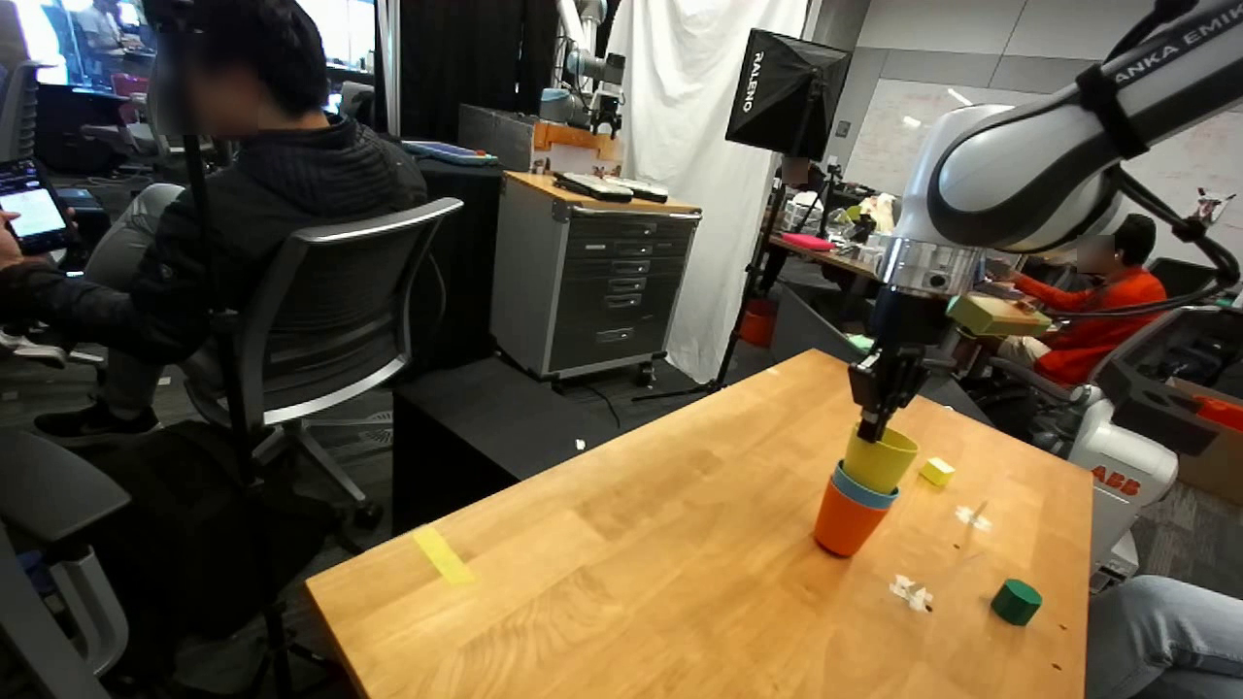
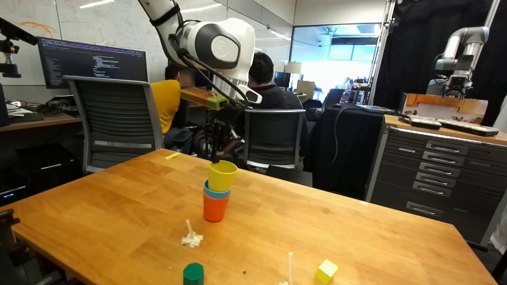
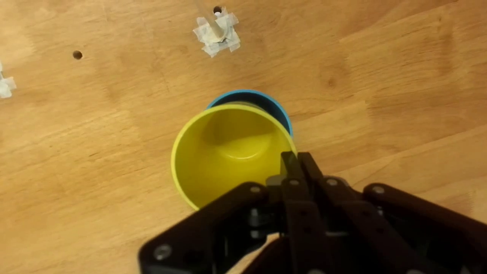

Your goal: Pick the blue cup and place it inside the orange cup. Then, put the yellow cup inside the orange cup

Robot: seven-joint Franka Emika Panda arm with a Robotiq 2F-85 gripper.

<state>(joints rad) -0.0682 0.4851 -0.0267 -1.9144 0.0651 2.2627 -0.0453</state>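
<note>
Pinching yellow cup [image 3: 236,152] by rim with gripper [image 3: 297,155]. Blue cup [image 2: 214,194] done, inside orange cup [image 2: 215,209]. Yellow looks partly in; lowering, letting go seem left.

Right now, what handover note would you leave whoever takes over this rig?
Gripper: shut on the rim of the yellow cup.
Where: orange cup on the table, blue cup nested in it; yellow cup at the blue cup's mouth, how far in is hard to tell.
Done: blue cup inside the orange cup.
Left: the yellow cup does not look fully seated; probably lower it, then open and back away.
</note>
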